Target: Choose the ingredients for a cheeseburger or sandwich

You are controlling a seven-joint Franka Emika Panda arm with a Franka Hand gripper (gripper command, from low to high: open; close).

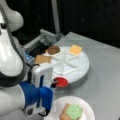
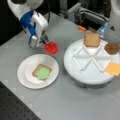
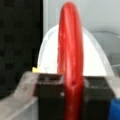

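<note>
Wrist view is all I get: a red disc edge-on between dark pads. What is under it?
Observer: The gripper holds the red tomato disc above bare table, between the white plate and the divided tray.
Operator: Anything on the plate?
Observer: One bread slice with green lettuce on top.
Operator: What is in the tray?
Observer: A second bread slice, a brown patty and an orange cheese square.

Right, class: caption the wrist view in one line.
Gripper clamps a red tomato disc edge-on above the white plate.
</note>
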